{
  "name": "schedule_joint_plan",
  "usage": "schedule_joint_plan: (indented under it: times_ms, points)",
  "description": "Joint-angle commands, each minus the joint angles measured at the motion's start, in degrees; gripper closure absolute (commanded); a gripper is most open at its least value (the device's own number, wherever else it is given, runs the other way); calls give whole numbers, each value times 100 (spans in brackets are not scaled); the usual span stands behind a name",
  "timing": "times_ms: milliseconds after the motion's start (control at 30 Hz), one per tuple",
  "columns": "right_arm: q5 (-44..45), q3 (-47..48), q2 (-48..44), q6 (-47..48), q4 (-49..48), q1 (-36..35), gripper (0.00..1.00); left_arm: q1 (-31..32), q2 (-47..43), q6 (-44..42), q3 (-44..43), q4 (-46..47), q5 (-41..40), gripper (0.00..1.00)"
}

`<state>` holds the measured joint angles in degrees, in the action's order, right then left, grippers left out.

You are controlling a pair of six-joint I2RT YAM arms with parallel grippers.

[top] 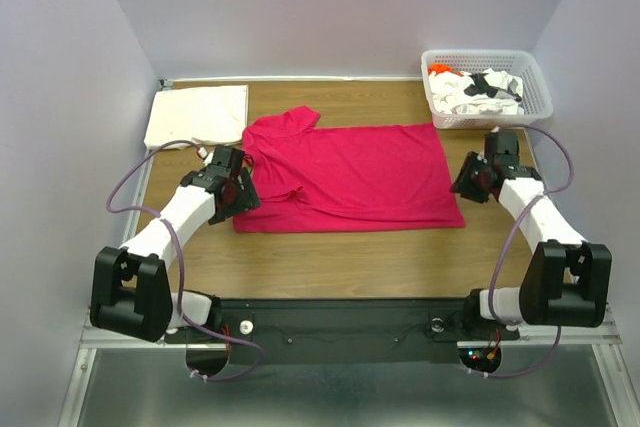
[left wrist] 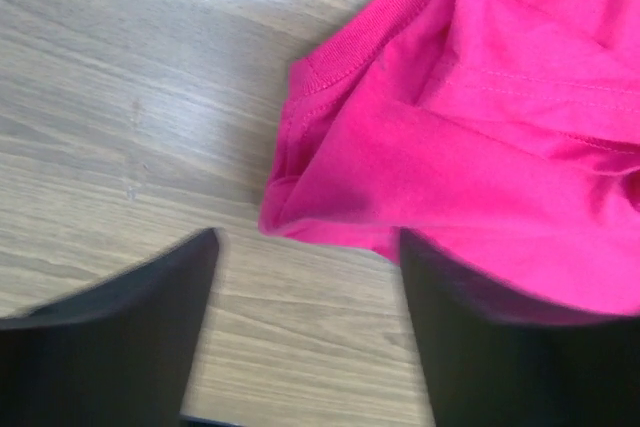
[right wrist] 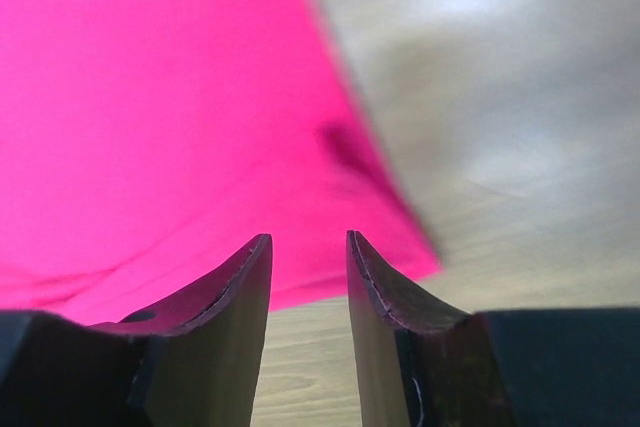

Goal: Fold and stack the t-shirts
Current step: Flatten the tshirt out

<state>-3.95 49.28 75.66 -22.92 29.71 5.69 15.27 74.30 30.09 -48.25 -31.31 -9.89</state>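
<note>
To fold the magenta t-shirt, lying flat on the tabletop with long axis left-right between the arms, note left claw spread wide at its sleeve end and right claw narrowly parted, empty, at its hem corner, each equally near.

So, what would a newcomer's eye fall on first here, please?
The bright magenta shirt spread across the middle of the table, with the left gripper and right gripper at its two ends. A folded cream shirt lies at the far left corner, a white basket of crumpled clothes far right.
</note>
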Motion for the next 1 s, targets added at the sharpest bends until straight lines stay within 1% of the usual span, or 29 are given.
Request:
schedule_joint_plan:
  times_ms: [0, 33, 67, 100, 200, 267, 333, 400, 467, 533, 700, 900, 967]
  points:
    - [-695, 547, -78, 551, -132, -926, 59, -24, -425, 76, -123, -165, 40, 11]
    - [-774, 644, -17, 604, -246, -1139, 60, -24, -538, 120, -176, -156, 83, 11]
    - [-844, 688, 28, 622, -325, -1532, 60, -15, -601, 129, -193, -147, 136, 11]
    - [-897, 715, 80, 639, -413, -1719, 61, -15, -653, 155, -202, -113, 197, 11]
    - [-880, 846, 413, 771, -660, -2281, 61, 46, -759, 191, -185, 89, 522, 17]
    - [-854, 925, 607, 841, -660, -2327, 64, 177, -698, 182, -167, 221, 681, 21]
    - [-1046, 952, 818, 999, -669, -2345, 65, 292, -558, 147, -150, 353, 778, 25]
    - [-1283, 1014, 1011, 1280, -660, -2415, 68, 407, -417, 120, -123, 529, 892, 27]
    - [-1311, 1031, 1100, 1578, -634, -2503, 70, 468, -198, 112, -106, 713, 927, 30]
    - [-1398, 1014, 1188, 1729, -634, -2626, 72, 539, 39, 103, -97, 836, 963, 31]
    - [-1486, 1180, 1460, 1993, -494, -3012, 72, 670, 444, 41, -53, 1127, 963, 32]
    - [-1434, 1190, 1732, 1940, -326, -3425, 71, 723, 814, -20, 52, 1311, 928, 32]
    - [-1556, 1155, 1794, 1853, -308, -3478, 71, 723, 901, -20, 96, 1347, 910, 32]
